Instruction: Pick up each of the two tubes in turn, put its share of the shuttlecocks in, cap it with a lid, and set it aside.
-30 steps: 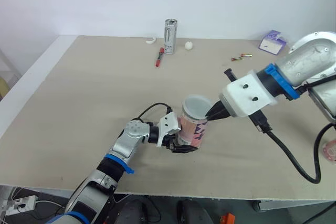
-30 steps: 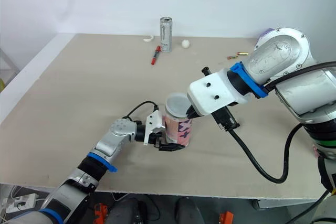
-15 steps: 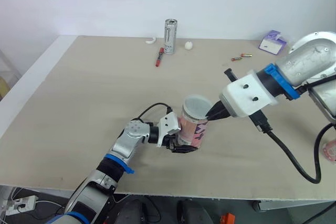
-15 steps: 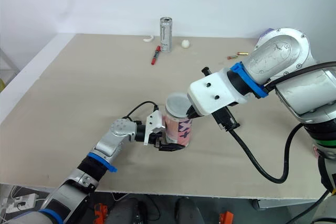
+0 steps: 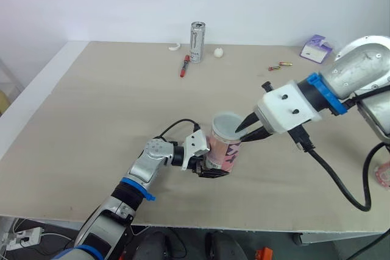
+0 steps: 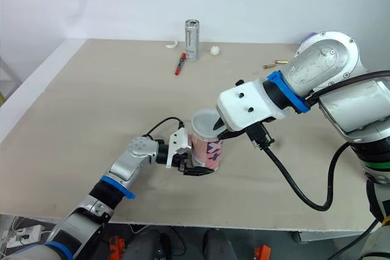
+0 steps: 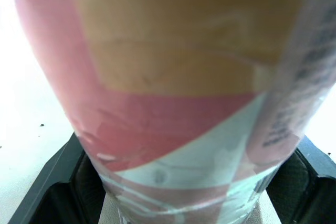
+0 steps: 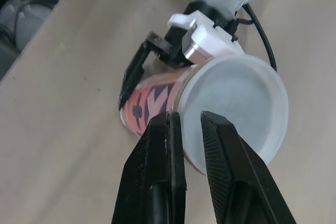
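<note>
Left gripper (image 5: 214, 172): was clamped around the upright tube (image 5: 224, 150).
Right gripper (image 5: 242, 132): jaws stood slightly apart over the lid (image 5: 226, 123) atop it.

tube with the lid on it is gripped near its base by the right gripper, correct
Not quite: the left gripper grips the tube near its base, with the lid on it, as the left eye view shows. The right gripper is open by the lid.

Tube (image 7: 178, 103) blurred, cropped in left wrist view — contents hidden under lid (image 8: 241, 98); far bits (image 5: 280, 66) unidentifiable.
</note>
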`<state>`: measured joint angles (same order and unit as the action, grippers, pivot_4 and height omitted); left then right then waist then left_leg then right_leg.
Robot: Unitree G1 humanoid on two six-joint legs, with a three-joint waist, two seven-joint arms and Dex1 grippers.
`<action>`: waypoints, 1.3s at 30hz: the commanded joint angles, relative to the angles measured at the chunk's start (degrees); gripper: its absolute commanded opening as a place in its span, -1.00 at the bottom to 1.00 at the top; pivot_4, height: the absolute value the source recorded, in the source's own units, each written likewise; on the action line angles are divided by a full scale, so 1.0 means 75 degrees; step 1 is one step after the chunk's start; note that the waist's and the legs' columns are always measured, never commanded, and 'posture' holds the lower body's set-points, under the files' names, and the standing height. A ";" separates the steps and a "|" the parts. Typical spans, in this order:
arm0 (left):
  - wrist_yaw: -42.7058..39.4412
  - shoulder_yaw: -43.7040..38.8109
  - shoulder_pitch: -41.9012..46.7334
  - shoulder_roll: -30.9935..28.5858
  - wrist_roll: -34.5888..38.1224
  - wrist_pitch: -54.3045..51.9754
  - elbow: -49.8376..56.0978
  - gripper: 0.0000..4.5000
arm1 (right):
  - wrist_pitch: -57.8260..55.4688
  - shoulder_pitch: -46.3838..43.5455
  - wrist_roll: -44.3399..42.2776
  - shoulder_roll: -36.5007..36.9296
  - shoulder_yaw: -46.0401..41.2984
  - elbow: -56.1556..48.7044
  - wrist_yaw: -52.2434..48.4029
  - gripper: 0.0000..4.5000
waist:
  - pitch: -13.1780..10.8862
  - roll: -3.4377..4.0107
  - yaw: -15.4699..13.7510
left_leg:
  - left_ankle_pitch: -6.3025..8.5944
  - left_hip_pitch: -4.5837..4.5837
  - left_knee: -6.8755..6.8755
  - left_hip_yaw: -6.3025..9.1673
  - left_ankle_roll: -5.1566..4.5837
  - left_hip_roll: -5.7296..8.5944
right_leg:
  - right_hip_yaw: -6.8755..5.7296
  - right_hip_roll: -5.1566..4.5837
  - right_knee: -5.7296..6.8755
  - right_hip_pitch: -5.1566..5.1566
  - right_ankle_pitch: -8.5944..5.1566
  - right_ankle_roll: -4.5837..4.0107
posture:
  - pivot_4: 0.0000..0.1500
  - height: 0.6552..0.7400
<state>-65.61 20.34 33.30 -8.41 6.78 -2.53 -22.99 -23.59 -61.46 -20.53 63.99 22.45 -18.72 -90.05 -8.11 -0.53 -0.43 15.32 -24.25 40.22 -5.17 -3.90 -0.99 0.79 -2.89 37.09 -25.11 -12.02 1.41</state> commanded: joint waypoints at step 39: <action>-0.0094 0.0343 -0.0163 -0.0328 -0.0256 -0.0371 -0.0107 0.65 | -0.3056 0.1624 -0.0644 -0.1419 -0.1202 -0.0267 0.2881 -0.98 | 0.0002 -0.0004 0.0004 | 0.0007 0.0000 -0.0003 0.0002 0.0016 -0.0038 | -0.0179 -0.0030 -0.0001 -0.0001 0.0012 -0.0026 | 1.00 1.00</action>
<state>-66.12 20.96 33.61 -10.03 6.78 -3.64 -21.81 -46.78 -49.04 -26.21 53.16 12.93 -19.71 -68.41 -8.10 -0.56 -0.40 15.37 -24.22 40.20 -5.16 -3.78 -1.28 -0.55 -3.09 37.09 -25.09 -11.93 1.21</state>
